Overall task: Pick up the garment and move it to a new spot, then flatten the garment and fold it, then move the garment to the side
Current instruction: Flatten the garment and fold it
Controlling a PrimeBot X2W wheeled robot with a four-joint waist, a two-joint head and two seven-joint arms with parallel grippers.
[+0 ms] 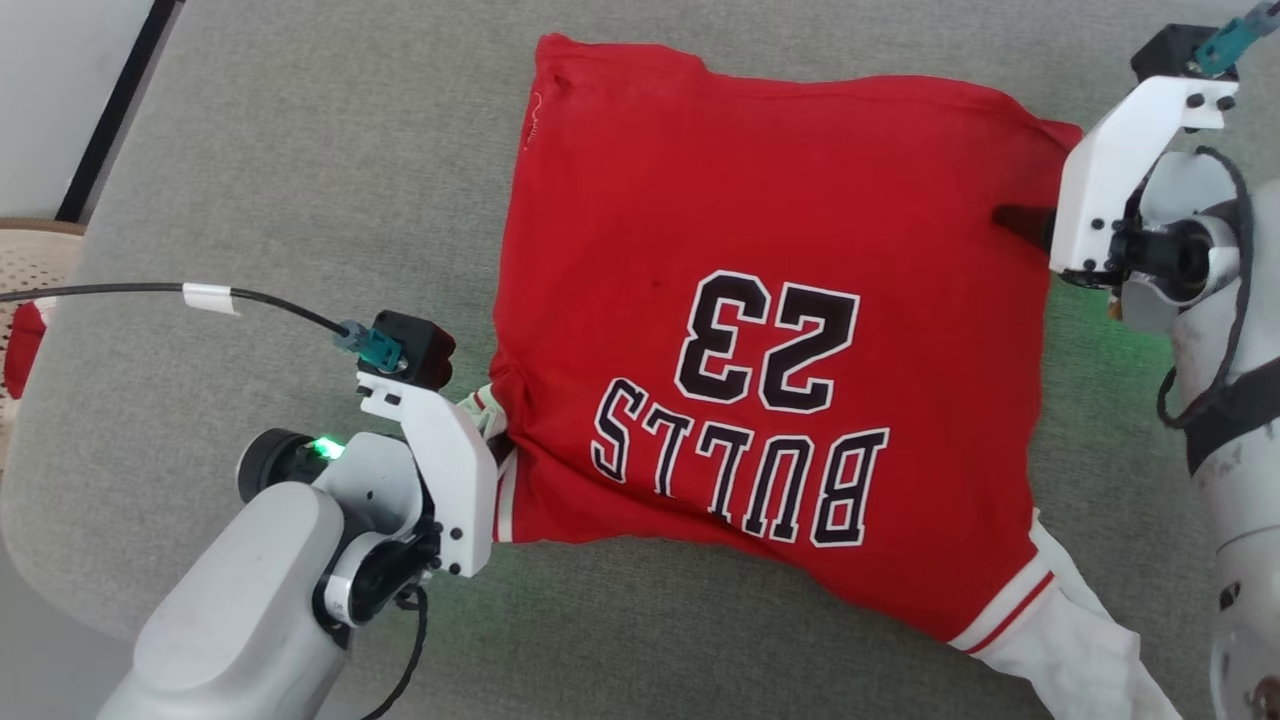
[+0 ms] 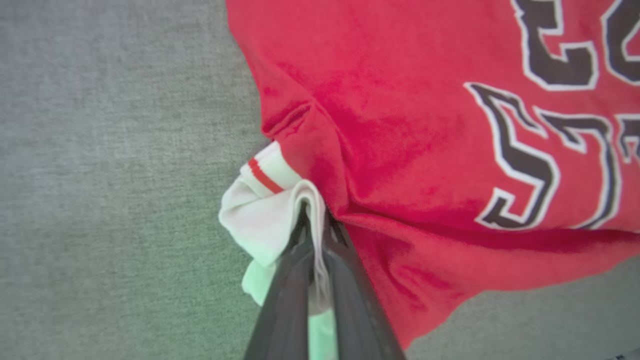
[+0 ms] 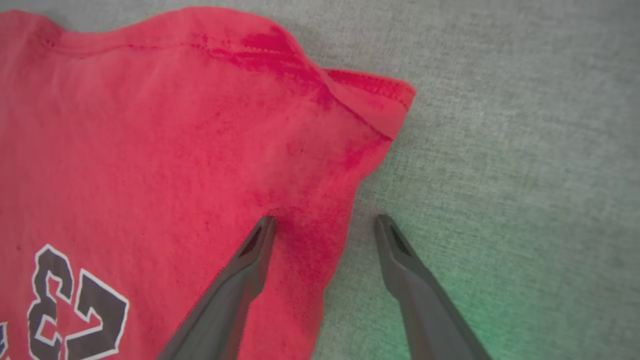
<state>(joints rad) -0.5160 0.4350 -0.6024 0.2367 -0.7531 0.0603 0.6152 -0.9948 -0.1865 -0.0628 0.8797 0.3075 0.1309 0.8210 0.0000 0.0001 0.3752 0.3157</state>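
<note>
Pinched fully closed at the left gripper point(image 2: 314, 212) — a doubled fold of white lining point(image 2: 260, 225) caught between the two dark fingers point(image 2: 287, 300), just beside a white-and-red striped band point(image 2: 267, 175). Red cloth of the garment point(image 1: 720, 220) bunched and creased right against that pinch, on the fingers' right in the left wrist view.

Spread wide at the right gripper point(image 3: 325, 222), with nothing held. Straddling the garment's edge in the right wrist view: one fingertip point(image 3: 260, 235) down on red cloth, the other over the grey cushion point(image 3: 500, 150) just beside the fabric. A little short of a corner of the garment, turned up there into a small peak.

Seen from the head: laid mostly flat on the grey cushion, spanning the gap between the two grippers — held at its left edge toward the near side, bracketed at its right edge toward the far side. Printed side up, with black white-outlined lettering point(image 1: 760, 400), "BULLS 23", upside down to the camera. Off the near right corner, a second striped band point(image 1: 1005, 600) and more white cloth trailing toward the frame's bottom edge. Green glow on the cushion beside each wrist.
</note>
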